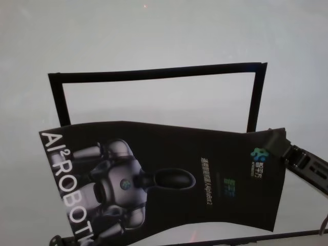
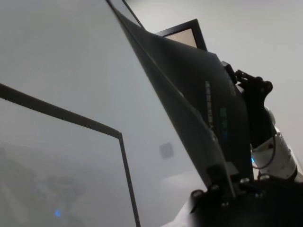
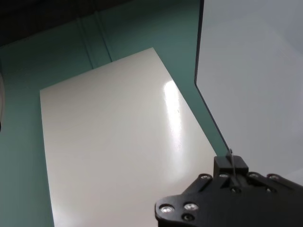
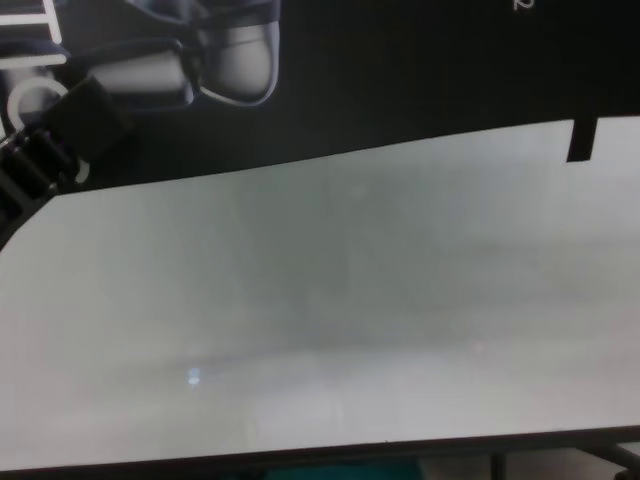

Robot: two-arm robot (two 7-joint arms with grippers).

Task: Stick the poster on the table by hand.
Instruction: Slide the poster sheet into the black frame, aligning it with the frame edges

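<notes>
The left end effector (image 4: 95, 115) comes in from the robot's left in the chest view. Its tips are closed on the near left corner of the poster (image 1: 205, 169), just beside the printed robot's arm. In the left wrist view the sheet's thin edge runs straight into that pinch, so I judge the grip firm.

The poster hangs between the two arms, lifted off the table (image 1: 154, 31) and bowed, with its middle sagging. Its long axis runs left to right, with the "ROBOT" lettering at the left end and the small logo at the right.

Beyond it on the table is a black rectangular outline (image 1: 154, 73). The poster's far edge covers the outline's near side, so the target lies ahead of both arms, away from the robot. The outline's long side runs nearly the same way as the poster's, though the sheet is skewed slightly against it.

A short black piece of the outline's right side shows from under the poster's near edge towards the right.

The right end effector (image 1: 277, 141) is closed on the far right corner, near the outline's right side. This arm is the closer of the two to the frame, so the left end has farther to swing forward.
</notes>
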